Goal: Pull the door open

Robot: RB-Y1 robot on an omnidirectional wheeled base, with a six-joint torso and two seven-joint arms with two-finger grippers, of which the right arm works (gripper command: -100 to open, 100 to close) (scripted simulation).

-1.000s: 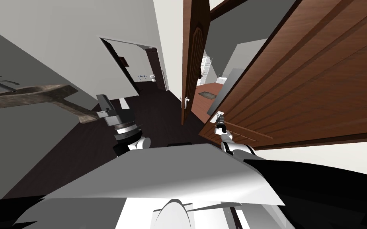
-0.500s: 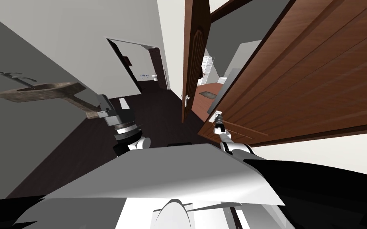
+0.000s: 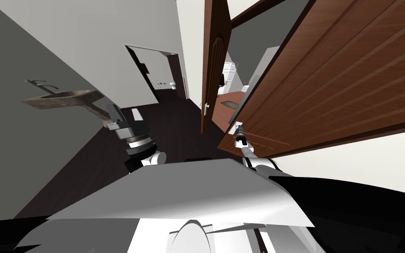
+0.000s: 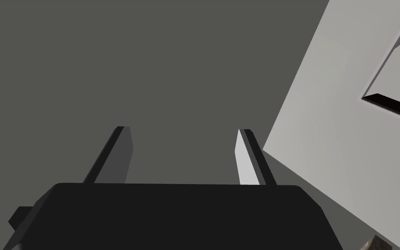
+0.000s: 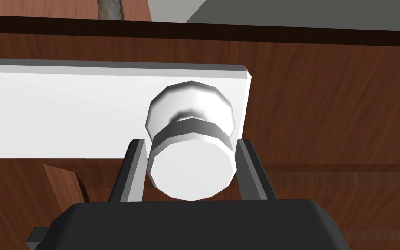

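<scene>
A brown wooden door point(image 3: 338, 83) stands partly open at my right, its free edge swung toward me. Its white knob point(image 5: 190, 167) sits on a white plate point(image 5: 64, 117), and my right gripper point(image 5: 189, 149) is shut on the knob, one finger pressed to each side. From the head view that gripper point(image 3: 239, 130) is small, at the door's near edge. My left gripper point(image 4: 181, 152) is open with nothing between its fingers, raised at my left front point(image 3: 114, 115).
A second brown door point(image 3: 215, 66) stands edge-on ahead, with a room on a reddish floor past it. A stone-like basin point(image 3: 65, 99) with a tap juts from the grey wall at left. A dark floor point(image 3: 171, 127) runs to a far doorway point(image 3: 162, 74).
The whole head picture has shifted: the basin and far doorway slid right as I turned. The door's edge has come slightly closer with my right gripper still on the knob.
</scene>
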